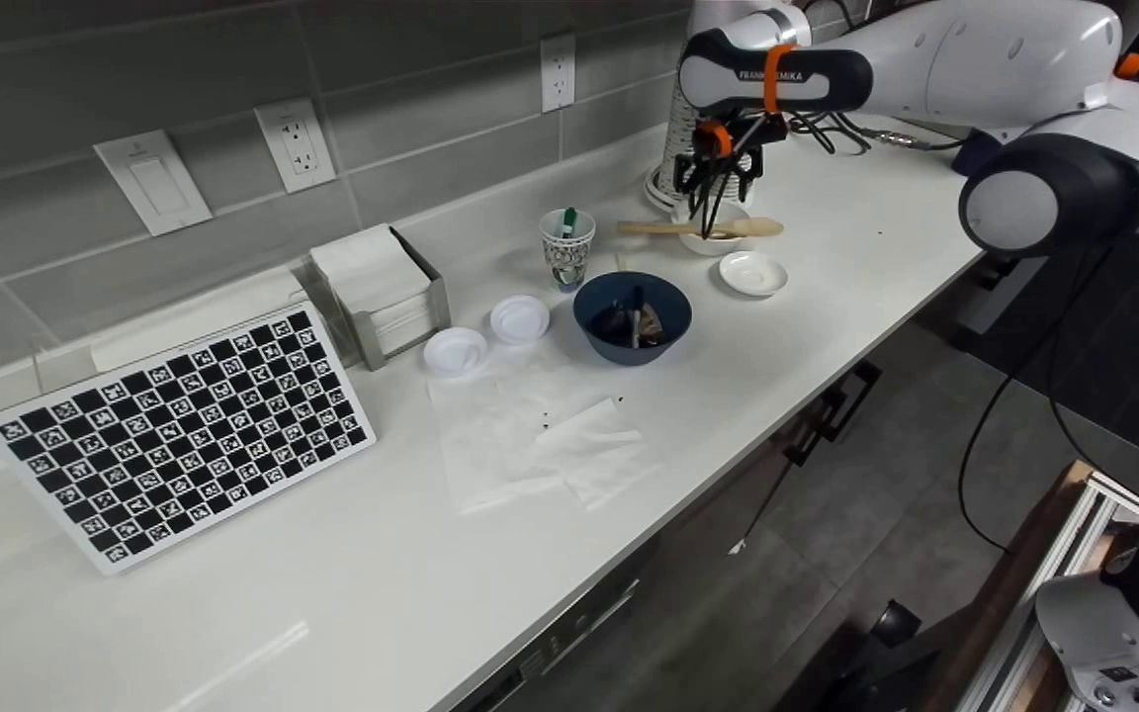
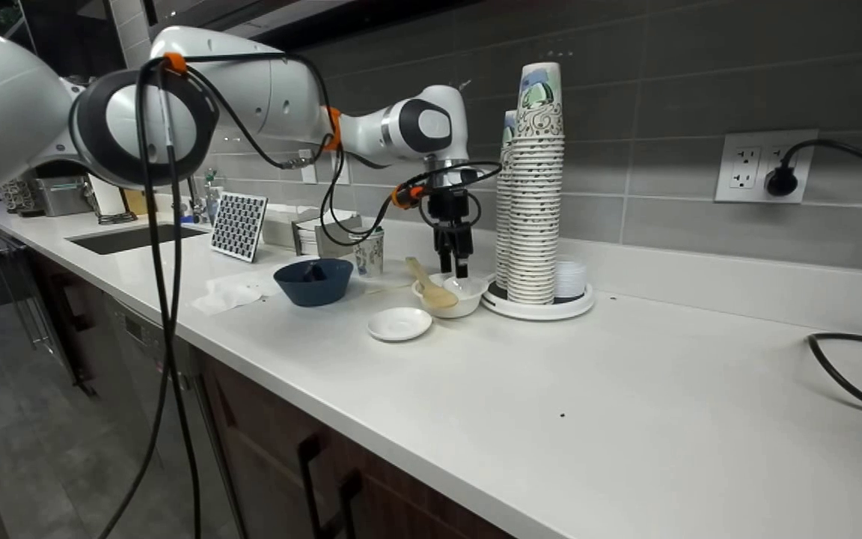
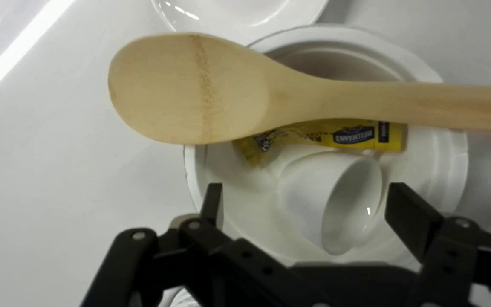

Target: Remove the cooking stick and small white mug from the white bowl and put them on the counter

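Your pincer (image 3: 307, 202) hangs over the white bowl (image 3: 452, 166), jaws wide apart, clasping nothing. In the wrist view the small white mug (image 3: 320, 198), on its side in the bowl, lies between them, base to mouth running roughly jaw to jaw. The cooking stick (image 3: 305, 98) rests across the rim, nearly parallel; you'd likely need to turn for that.

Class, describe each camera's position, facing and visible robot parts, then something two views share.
Wrist view: above the round white bowl, facing down; black two-fingered gripper only.
In an exterior view: high, near the black-and-white checkered board, looking down along the long white countertop; white jointed arm, gripper.
In an exterior view: low, opposite the tall patterned paper cup stack, angled toward the grey tiled wall; arm, gripper.
Both exterior views share the round dark blue bowl.
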You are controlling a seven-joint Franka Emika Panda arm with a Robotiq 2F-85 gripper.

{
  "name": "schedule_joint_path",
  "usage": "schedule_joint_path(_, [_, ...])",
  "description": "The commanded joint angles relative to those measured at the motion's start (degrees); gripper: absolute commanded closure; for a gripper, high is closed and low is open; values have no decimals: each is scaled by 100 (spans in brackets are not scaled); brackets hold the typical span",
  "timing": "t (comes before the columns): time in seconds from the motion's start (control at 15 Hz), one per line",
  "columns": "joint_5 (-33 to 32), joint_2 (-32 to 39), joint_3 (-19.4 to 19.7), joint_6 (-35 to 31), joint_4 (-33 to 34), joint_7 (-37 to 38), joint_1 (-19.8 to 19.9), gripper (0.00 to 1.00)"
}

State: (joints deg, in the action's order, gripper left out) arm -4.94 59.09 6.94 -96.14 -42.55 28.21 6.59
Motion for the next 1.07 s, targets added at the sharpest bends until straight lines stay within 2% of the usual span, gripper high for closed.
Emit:
schedule_joint_path(0.0, [-117,237,167,34,265,473,-112,19])
schedule_joint_path(0.07, [-119,263,186,62,270,578,-130,30])
schedule_joint_path(0.67, [-172,414,316,66,331,1021,-236,95])
schedule_joint_path(0.8, [-181,342,328,45,304,1039,-242,100])
schedule_joint_path(1.0, [-152,176,320,17,270,992,-228,98])
